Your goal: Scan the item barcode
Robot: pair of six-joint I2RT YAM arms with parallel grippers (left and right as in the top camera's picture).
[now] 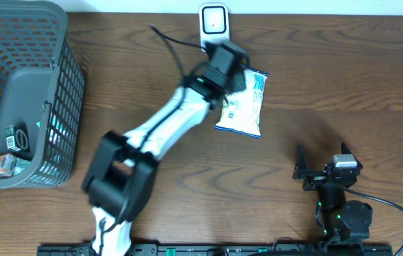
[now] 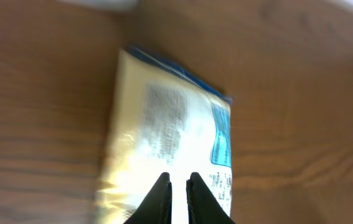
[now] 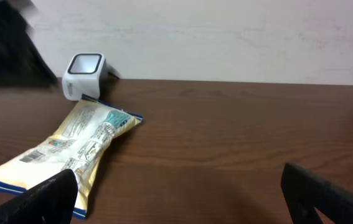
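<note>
**Snack bag (image 1: 247, 107) flat on the tabletop (image 1: 329, 85), just before the barcode scanner (image 1: 214, 21)**
The bag was cream with blue edges and small printed panels, and its far end lay just beside the white scanner; no barcode could be made out. The left hand (image 2: 179, 180) hung over that end with its fingers (image 2: 159, 200) nearly together, and whether they pinched the film could not be told. A good scan likely called for turning the printed code squarely toward the scanner's window and holding it taut. The right hand (image 3: 176, 177) sat wide open, well apart.
</note>
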